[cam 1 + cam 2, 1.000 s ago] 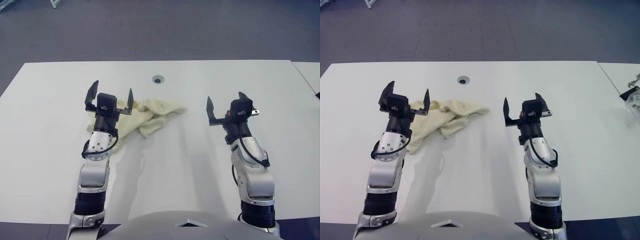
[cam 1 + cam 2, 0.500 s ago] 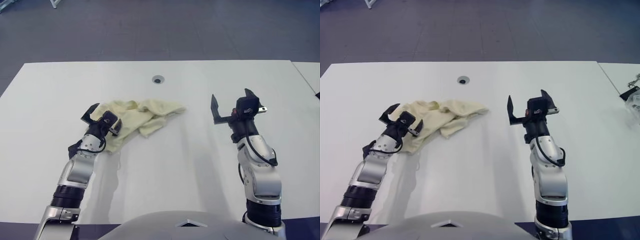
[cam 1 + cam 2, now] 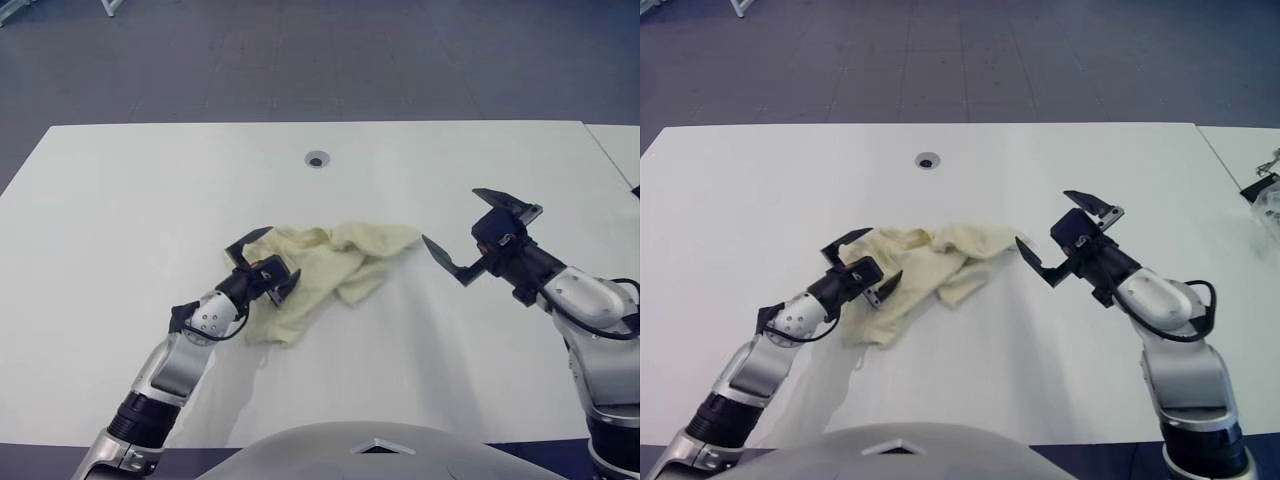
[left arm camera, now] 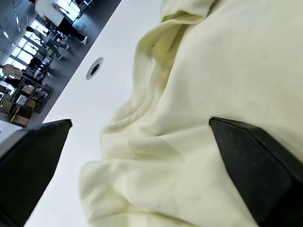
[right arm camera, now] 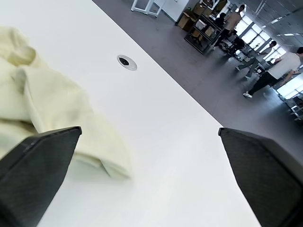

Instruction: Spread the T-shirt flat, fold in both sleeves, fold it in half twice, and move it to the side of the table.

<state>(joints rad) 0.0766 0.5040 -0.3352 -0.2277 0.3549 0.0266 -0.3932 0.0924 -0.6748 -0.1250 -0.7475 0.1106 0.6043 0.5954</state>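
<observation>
The pale yellow T-shirt (image 3: 330,265) lies crumpled in a heap at the middle of the white table (image 3: 120,190). My left gripper (image 3: 265,262) is low at the heap's left edge, open, with its fingers to either side of a bunch of cloth (image 4: 213,71). My right gripper (image 3: 472,232) hovers open just beyond the shirt's right tip, pointing at it, with nothing between its fingers. From the right wrist, the shirt's tip (image 5: 52,104) lies close to one finger.
A round cable hole (image 3: 317,158) sits in the table behind the shirt. A second table with small objects (image 3: 1265,195) adjoins at the far right. Bare tabletop stretches to both sides and in front of the shirt.
My left gripper dropped to the table and moved right, and the shirt heap shifted right and nearer with it. My right forearm swung out to the right, turning its gripper inward toward the shirt.
</observation>
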